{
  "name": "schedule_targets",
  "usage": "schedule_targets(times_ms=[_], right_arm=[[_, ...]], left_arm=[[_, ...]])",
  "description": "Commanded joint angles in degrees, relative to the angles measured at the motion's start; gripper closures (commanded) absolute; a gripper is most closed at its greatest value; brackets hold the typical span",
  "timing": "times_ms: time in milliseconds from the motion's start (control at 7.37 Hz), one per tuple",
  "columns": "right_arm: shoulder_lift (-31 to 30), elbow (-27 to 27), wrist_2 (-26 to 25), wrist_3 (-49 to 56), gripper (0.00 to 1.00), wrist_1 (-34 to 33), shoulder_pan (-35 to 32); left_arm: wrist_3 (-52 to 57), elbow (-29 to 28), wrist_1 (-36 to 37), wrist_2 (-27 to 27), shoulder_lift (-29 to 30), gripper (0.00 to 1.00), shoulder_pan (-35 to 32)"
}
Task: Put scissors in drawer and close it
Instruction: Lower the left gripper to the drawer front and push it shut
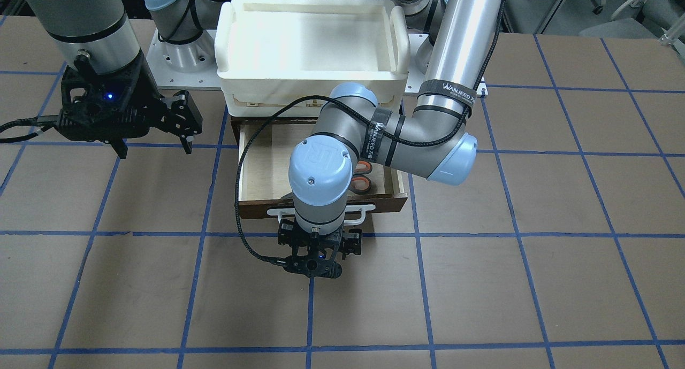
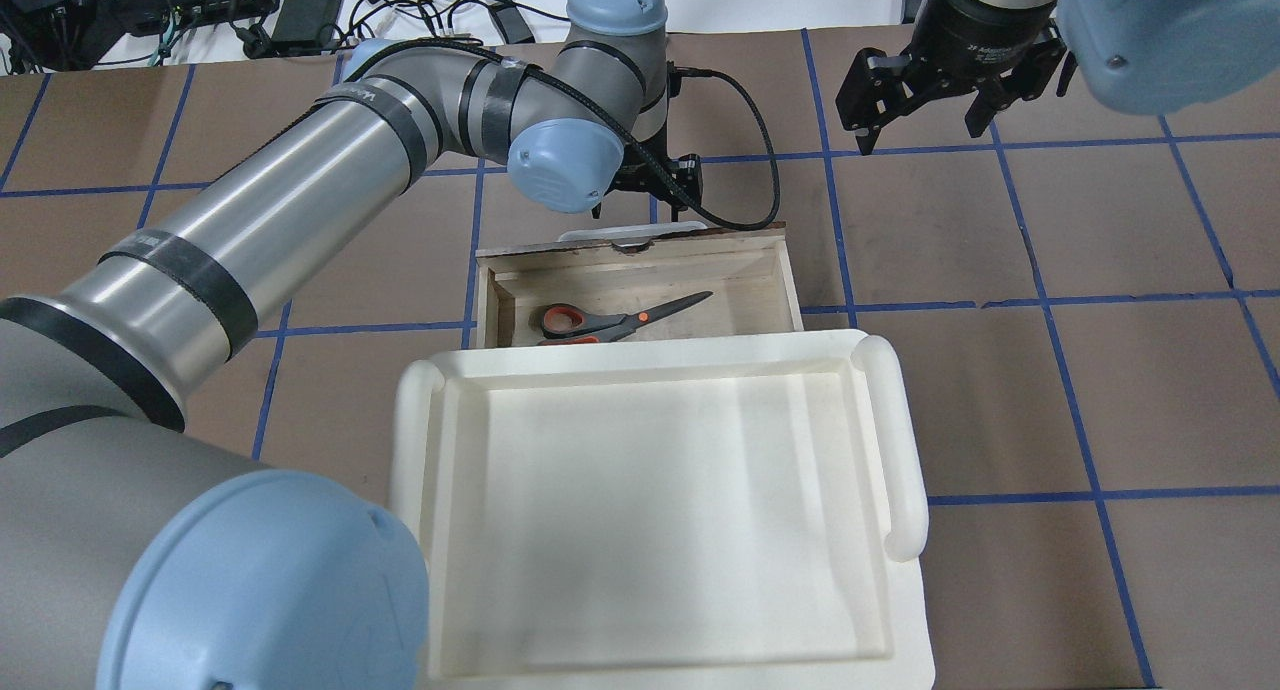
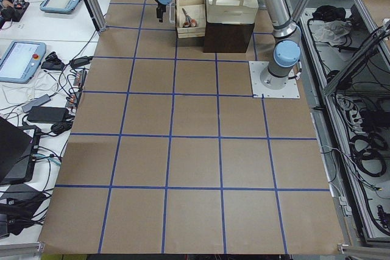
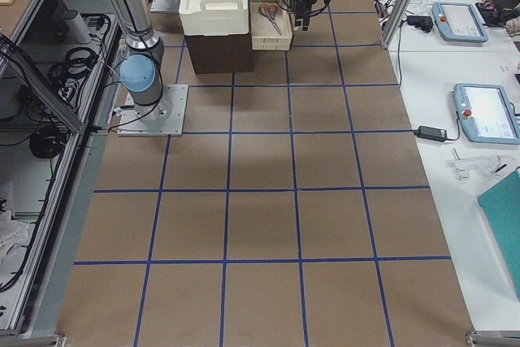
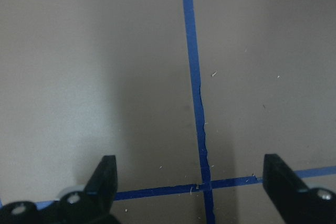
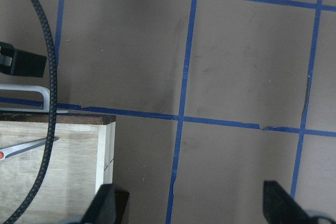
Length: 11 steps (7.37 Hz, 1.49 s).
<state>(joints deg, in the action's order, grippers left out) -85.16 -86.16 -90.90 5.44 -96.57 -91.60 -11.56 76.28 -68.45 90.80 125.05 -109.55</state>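
Scissors (image 2: 615, 322) are laid inside the open drawer (image 2: 786, 280), blades along its width. The left gripper (image 5: 191, 171), spread wide, is held just outside the handle (image 1: 365, 213); the right gripper (image 2: 920, 135), also spread, is parked farther off.

We see the scissors (image 2: 615, 322) lying flat and closed across the pale floor of the drawer (image 2: 745, 305), with the orange-lined grey handles at one end. The shallow wooden drawer stands pulled open, its white bar handle (image 2: 620, 233) facing outward.
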Motion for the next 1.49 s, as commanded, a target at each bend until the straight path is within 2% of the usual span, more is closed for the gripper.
schedule_targets(times_ms=[0, 136, 271, 543, 1086, 1357], right_arm=[[-0.44, 0.03, -0.06, 0.01, 0.00, 0.07, 0.02], [-0.70, 0.03, 0.02, -0.34, 0.00, -0.02, -0.07], [-0.79, 0.03, 0.11, -5.56, 0.00, 0.16, -0.07], [-0.71, -0.06, 0.29, -7.02, 0.00, 0.51, -0.07], [-0.44, -0.06, 0.46, -6.84, 0.00, 0.77, 0.02], [-0.44, -0.15, 0.55, -6.93, 0.00, 1.83, 0.11]], left_arm=[[-1.26, 0.00, -5.53, -0.89, -1.11, 0.00, -0.22], [-2.40, 0.00, -8.34, -0.80, -1.82, 0.00, -0.40], [-2.94, 0.09, -10.19, -0.89, -2.87, 0.00, -0.49], [-2.94, 1.23, -11.00, -2.81, -5.50, 0.00, -0.66], [-2.94, 9.39, -13.10, -2.65, -10.51, 0.00, -0.66], [-2.77, 9.85, -20.72, -2.99, -12.89, 0.00, -0.66]])
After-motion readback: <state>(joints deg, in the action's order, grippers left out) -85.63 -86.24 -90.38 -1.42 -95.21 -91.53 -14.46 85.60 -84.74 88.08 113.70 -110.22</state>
